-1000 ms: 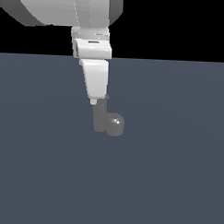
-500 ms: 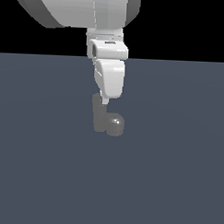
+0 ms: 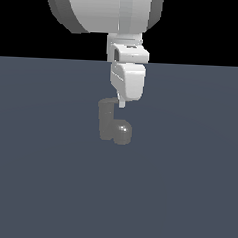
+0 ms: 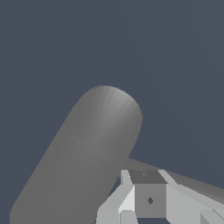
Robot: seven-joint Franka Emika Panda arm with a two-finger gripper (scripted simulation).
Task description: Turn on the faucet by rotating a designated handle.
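**Gripper now at the handle**

Exterior view: gripper (image 3: 122, 102) has shifted rightward, tip meeting the handle (image 3: 112, 99) atop the centre-frame faucet (image 3: 112, 121).

Wrist view: post fills lower left; fingertips (image 4: 127, 177) against lever, apparently. Open or clenched: cannot tell. Push likely starting.

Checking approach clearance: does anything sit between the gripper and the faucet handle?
Nothing: the gripper is right at the handle atop the faucet in the exterior view.

Flat, even simulator light; my renders are sharp, shadowless, with one small glint on the dull grey metallic faucet (image 3: 115, 124) bulb.
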